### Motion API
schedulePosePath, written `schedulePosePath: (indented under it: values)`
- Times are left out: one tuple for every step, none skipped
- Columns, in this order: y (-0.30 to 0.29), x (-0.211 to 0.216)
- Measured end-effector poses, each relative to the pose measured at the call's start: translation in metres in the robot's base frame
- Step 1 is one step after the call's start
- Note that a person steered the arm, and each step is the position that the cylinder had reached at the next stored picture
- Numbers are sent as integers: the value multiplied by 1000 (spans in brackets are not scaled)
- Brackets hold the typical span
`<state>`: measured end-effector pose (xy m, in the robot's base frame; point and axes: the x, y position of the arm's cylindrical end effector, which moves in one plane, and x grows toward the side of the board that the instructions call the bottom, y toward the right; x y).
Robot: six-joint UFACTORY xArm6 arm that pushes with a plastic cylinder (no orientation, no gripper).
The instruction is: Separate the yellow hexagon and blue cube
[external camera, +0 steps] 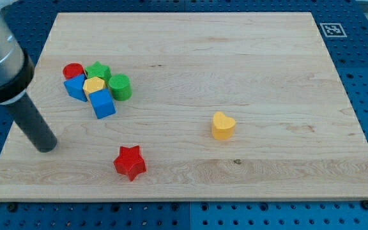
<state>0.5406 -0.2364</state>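
Camera view, single frame.

Tabletop (248,57): pale wooden board on a blue pegboard; a small black-and-white marker (331,29) sits at its top right corner.

Cluster, upper left of the view: yellow hexagon (94,84) at the centre, packed in on all sides. Blue cube (102,103) touches the hexagon's lower right edge. A second blue block (75,87), shape not certain, touches the hexagon on the view's left. Red cylinder (73,70) at the cluster's top left; green star (98,69) above the hexagon; green cylinder (120,87) on its right.

Loose pieces: red star (130,162) low and left of centre; yellow heart (223,126) near the middle, both well apart from the cluster.

My tip (46,146): end of the dark rod, resting on the tabletop near the left edge, below and to the left of the cluster, touching no block. Jaws: none fitted, so no open or closed state to report.

Step in hand: approach; hexagon and cube are not yet parted.

Next move, as judged: the cube's lower and right sides are free, so it looks the easier piece to shift. The tip would need to enter the seam between hexagon and cube, or catch the cube's left face, and push it toward the view's bottom right. A careless line risks dragging the neighbouring blue block along.
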Motion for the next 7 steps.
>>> schedulePosePath:
  values:
    - [-41, -33]
    - [-41, -89]
    - [-37, -131]
    - [-2, -125]
    - [39, -125]
    - [70, -124]
    - [85, -115]
